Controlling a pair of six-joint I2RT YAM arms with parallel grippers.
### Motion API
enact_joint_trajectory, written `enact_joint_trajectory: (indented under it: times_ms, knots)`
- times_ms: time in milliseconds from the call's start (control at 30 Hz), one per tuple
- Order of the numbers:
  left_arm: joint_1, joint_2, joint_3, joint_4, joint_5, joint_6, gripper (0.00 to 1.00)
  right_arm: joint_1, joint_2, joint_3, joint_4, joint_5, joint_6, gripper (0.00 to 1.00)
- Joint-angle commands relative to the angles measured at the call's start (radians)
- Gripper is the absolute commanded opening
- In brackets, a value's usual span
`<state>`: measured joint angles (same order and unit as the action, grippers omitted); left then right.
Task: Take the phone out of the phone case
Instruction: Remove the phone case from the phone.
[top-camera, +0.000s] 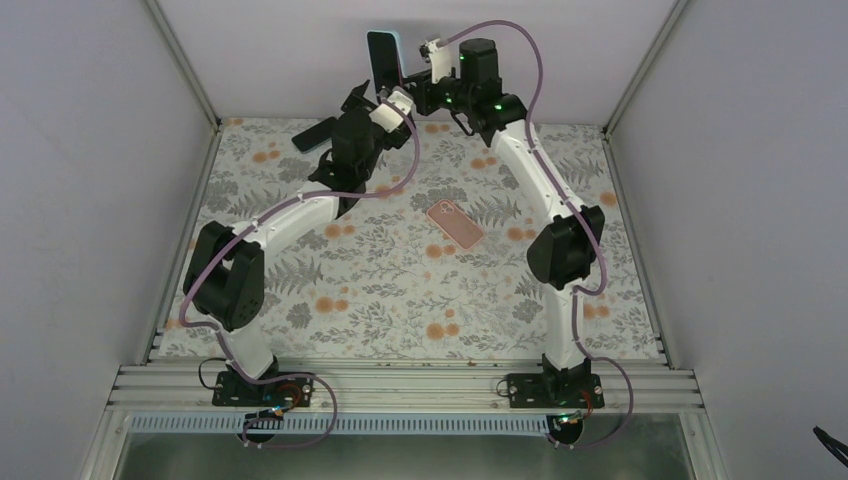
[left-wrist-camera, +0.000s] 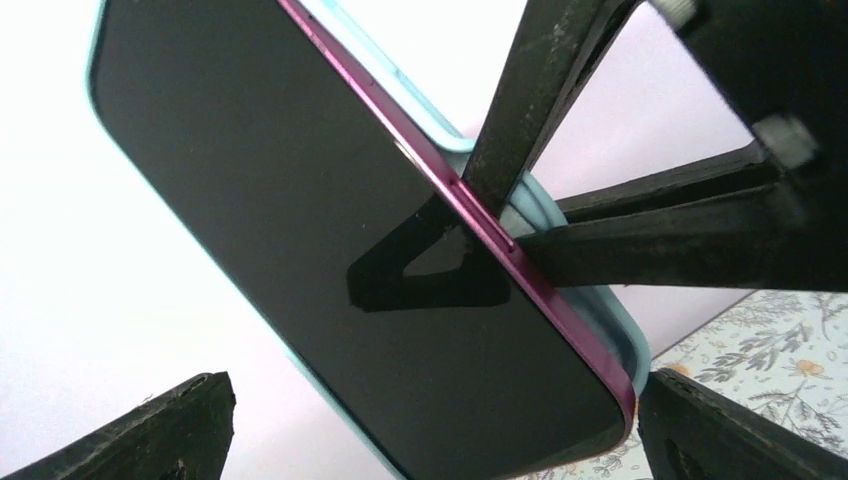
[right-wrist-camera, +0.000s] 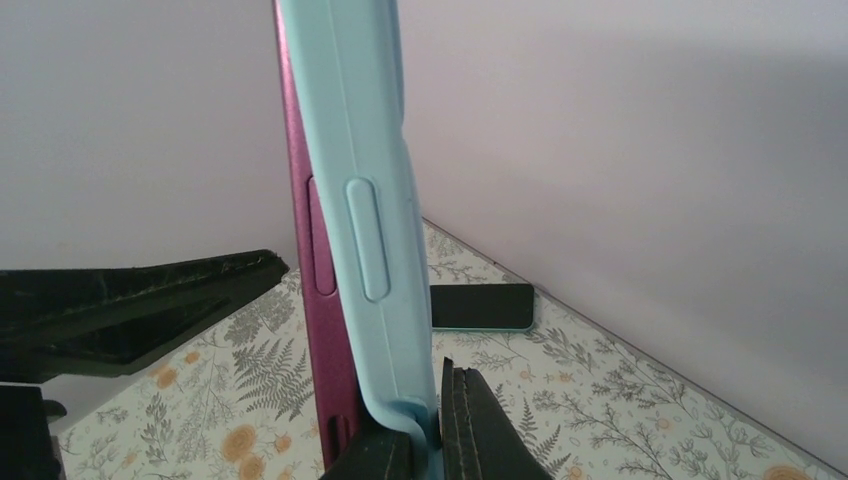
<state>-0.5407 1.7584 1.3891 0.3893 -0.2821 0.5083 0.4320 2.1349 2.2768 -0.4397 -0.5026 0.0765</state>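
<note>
A magenta phone (left-wrist-camera: 330, 230) with a dark screen sits in a light-blue case (left-wrist-camera: 612, 325), held upright in the air near the back wall (top-camera: 381, 58). My right gripper (right-wrist-camera: 430, 425) is shut on the case's long side edge (right-wrist-camera: 370, 200) and has bent it away from the phone's magenta side (right-wrist-camera: 320, 330). My left gripper (left-wrist-camera: 430, 445) is open, one finger on each side of the phone's lower corner, not touching it. In the top view the left gripper (top-camera: 362, 98) is just left of the right gripper (top-camera: 398, 88).
A second dark phone in a teal case (right-wrist-camera: 480, 306) lies flat on the floral table near the back left (top-camera: 313, 133). A pink phone or case (top-camera: 455, 223) lies at the table's middle. White walls enclose the back and sides.
</note>
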Motion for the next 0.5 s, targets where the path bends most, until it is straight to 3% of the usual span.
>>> enact_joint_trajectory:
  times_ms: [0, 200, 467]
  knots:
    - [0.009, -0.047, -0.042, 0.153, -0.154, -0.004, 0.99, 0.010, -0.058, -0.004, 0.064, -0.007, 0.005, 0.03]
    - [0.010, -0.084, -0.065, 0.174, -0.173, 0.002, 0.99, 0.012, -0.046, -0.002, 0.062, -0.004, 0.002, 0.03]
    - [0.011, -0.123, -0.047, 0.060, -0.056, -0.073, 1.00, 0.016, -0.028, 0.008, 0.058, 0.019, -0.016, 0.03]
